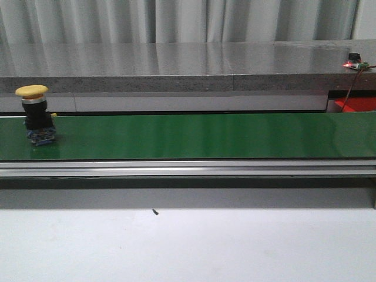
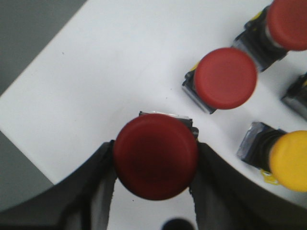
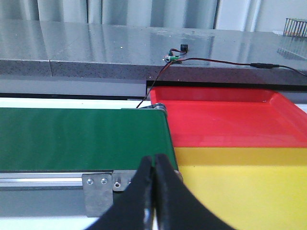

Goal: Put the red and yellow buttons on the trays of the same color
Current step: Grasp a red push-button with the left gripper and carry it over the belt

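A yellow button (image 1: 34, 114) stands upright on the green belt (image 1: 200, 136) at its far left. In the left wrist view my left gripper (image 2: 156, 158) is shut on a dark red button (image 2: 156, 155) over a white surface. Two more red buttons (image 2: 225, 77) (image 2: 288, 21) and a yellow button (image 2: 288, 160) lie beside it. My right gripper (image 3: 154, 165) is shut and holds nothing, hovering at the belt's end (image 3: 81, 139) near the yellow tray (image 3: 249, 191). The red tray (image 3: 225, 117) lies just behind the yellow one.
A grey stone counter (image 1: 176, 64) runs behind the belt, with a small circuit board and cable (image 3: 175, 57) on it. The belt's aluminium rail (image 1: 188, 169) borders the white table (image 1: 188, 247). A corner of red (image 1: 355, 104) shows at the right.
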Action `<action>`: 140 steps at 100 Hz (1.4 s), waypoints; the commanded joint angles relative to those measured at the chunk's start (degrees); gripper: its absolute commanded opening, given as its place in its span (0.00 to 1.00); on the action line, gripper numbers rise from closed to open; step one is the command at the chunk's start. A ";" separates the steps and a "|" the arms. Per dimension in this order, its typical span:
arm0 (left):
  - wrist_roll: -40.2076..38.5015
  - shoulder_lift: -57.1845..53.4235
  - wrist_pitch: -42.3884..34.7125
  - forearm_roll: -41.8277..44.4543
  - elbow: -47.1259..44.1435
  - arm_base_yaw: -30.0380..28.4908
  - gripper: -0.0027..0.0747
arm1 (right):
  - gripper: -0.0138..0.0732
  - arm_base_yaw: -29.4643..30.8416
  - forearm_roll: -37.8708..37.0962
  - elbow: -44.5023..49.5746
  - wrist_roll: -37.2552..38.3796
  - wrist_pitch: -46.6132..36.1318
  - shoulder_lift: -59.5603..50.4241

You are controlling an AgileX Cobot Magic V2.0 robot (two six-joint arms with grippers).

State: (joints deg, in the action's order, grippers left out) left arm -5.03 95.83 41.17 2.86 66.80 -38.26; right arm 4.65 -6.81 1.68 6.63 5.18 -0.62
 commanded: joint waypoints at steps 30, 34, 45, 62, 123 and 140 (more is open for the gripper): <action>2.95 -9.05 6.47 -2.16 9.91 11.12 0.37 | 0.08 0.41 -0.41 -1.03 -0.26 -4.44 -1.06; 2.95 -9.05 6.32 -2.16 10.48 12.39 0.37 | 0.08 0.41 -0.41 -1.03 -0.26 -4.44 -1.06; 2.95 -8.66 6.22 -2.38 10.92 16.04 0.37 | 0.08 0.41 -0.41 -1.03 -0.26 -4.44 -1.06; 2.95 -6.46 6.18 -3.22 10.92 20.65 0.37 | 0.08 0.41 -0.41 -1.03 -0.26 -4.44 -1.06; 5.03 -1.20 7.47 -5.10 10.92 25.58 0.54 | 0.08 0.41 -0.41 -1.03 -0.26 -4.44 -1.06; 7.14 -1.20 7.56 -8.74 10.92 25.58 0.76 | 0.08 0.41 -0.41 -1.03 -0.26 -4.44 -1.06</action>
State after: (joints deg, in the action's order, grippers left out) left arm 0.74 96.76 50.17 -3.55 75.92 -13.15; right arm 4.65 -6.81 1.68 6.63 5.18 -0.62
